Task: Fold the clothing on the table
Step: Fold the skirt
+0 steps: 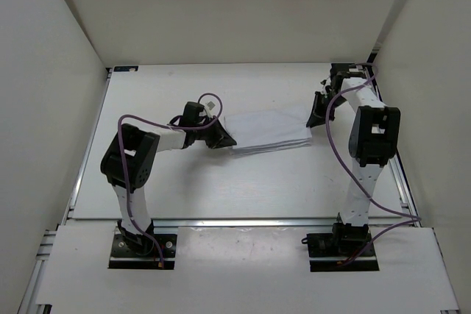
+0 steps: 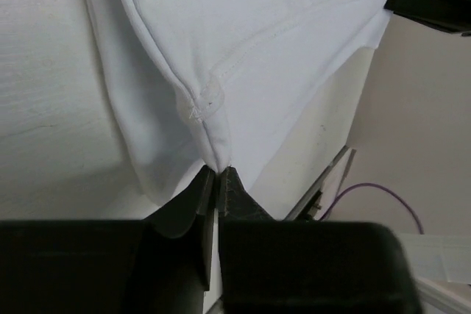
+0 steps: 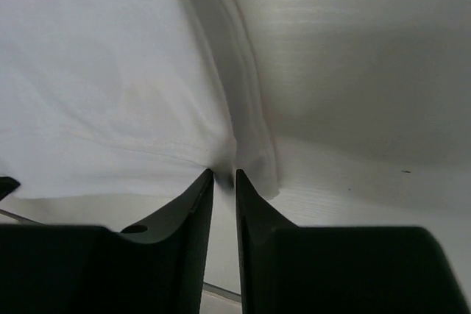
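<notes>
As clothing (image 1: 268, 131) lies flat | between left pincer (image 2: 218, 173) | and right pincer (image 3: 224, 174)

Matte white table (image 1: 221, 189) edged by silver rails (image 1: 243, 220), folded white clothing (image 1: 268, 131) lying flat near its middle

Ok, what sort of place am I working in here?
Most likely a lab robot workcell, not a home: a large matte white rectangular table, silver aluminium rails edging it, and plain off-white enclosure walls closing in three sides.
</notes>
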`<state>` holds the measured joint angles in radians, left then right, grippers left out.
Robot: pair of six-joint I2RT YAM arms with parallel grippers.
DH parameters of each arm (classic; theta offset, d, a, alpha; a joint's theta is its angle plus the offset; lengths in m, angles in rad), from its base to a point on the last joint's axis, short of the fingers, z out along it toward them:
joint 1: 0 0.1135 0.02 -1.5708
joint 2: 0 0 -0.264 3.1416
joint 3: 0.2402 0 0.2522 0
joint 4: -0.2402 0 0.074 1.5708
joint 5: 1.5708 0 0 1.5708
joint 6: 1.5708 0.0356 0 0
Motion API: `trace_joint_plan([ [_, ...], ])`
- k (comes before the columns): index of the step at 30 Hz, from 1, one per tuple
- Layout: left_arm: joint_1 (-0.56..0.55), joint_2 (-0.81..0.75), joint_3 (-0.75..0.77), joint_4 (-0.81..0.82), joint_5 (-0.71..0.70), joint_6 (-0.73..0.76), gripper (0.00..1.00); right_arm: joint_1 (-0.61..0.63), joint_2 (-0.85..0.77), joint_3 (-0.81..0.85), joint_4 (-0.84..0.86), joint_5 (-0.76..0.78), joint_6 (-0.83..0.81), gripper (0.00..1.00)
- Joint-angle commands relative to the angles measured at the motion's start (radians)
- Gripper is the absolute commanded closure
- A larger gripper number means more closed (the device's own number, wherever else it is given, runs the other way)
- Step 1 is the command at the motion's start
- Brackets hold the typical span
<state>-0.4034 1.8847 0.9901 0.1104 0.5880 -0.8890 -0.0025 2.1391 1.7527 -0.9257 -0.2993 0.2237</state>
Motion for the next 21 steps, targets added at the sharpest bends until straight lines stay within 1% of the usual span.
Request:
trace_joint_plan([
  [1, -0.008, 0.007, 0.002, -0.029, -0.02, 0.036, 0.82, -0.005, 0.027, -0.001, -0.051, 0.049, -0.024, 0.75],
  [2, -0.009, 0.004, -0.004, -0.044, -0.028, 0.042, 0.63, -0.005, 0.013, -0.007, -0.062, 0.067, -0.023, 0.73],
  [3, -0.009, -0.004, -0.002, -0.06, -0.033, 0.044, 0.52, -0.004, -0.002, -0.018, -0.065, 0.077, -0.023, 0.7],
  [4, -0.002, -0.016, -0.008, -0.055, -0.036, 0.045, 0.47, -0.001, -0.019, -0.022, -0.067, 0.109, -0.021, 0.7],
  [5, 0.001, -0.038, -0.01, -0.06, -0.039, 0.039, 0.43, -0.004, -0.036, -0.033, -0.067, 0.13, -0.018, 0.68],
  [7, 0.011, -0.077, -0.011, -0.075, -0.063, 0.042, 0.26, 0.021, -0.089, -0.035, -0.078, 0.155, -0.01, 0.68],
  [8, 0.017, -0.11, -0.004, -0.081, -0.077, 0.042, 0.21, 0.022, -0.102, -0.042, -0.084, 0.169, -0.007, 0.68],
  [10, 0.018, -0.159, 0.008, -0.109, -0.114, 0.054, 0.21, 0.041, -0.159, -0.038, -0.073, 0.184, -0.007, 0.69],
  [11, 0.024, -0.188, 0.022, -0.145, -0.119, 0.059, 0.22, 0.044, -0.166, -0.033, -0.071, 0.184, -0.01, 0.7],
  [12, 0.029, -0.203, 0.045, -0.179, -0.152, 0.076, 0.27, 0.065, -0.182, -0.019, -0.074, 0.18, -0.011, 0.72],
  [13, 0.028, -0.202, 0.062, -0.208, -0.158, 0.094, 0.34, 0.076, -0.182, -0.012, -0.073, 0.172, -0.011, 0.73],
  [14, 0.031, -0.196, 0.099, -0.224, -0.172, 0.104, 0.38, 0.085, -0.179, 0.02, -0.079, 0.158, -0.012, 0.74],
  [16, 0.021, -0.171, 0.162, -0.276, -0.191, 0.127, 0.76, 0.127, -0.139, 0.06, -0.084, 0.151, -0.023, 0.73],
  [18, 0.021, -0.139, 0.208, -0.268, -0.169, 0.121, 0.93, 0.148, -0.105, 0.096, -0.076, 0.157, -0.02, 0.68],
  [19, 0.023, -0.127, 0.211, -0.241, -0.15, 0.108, 0.98, 0.153, -0.085, 0.1, -0.078, 0.158, -0.023, 0.64],
  [20, 0.017, -0.11, 0.211, -0.223, -0.128, 0.107, 1.0, 0.157, -0.073, 0.102, -0.065, 0.149, -0.018, 0.59],
  [21, 0.009, -0.092, 0.2, -0.18, -0.113, 0.081, 1.0, 0.16, -0.067, 0.097, -0.043, 0.14, -0.029, 0.55],
])
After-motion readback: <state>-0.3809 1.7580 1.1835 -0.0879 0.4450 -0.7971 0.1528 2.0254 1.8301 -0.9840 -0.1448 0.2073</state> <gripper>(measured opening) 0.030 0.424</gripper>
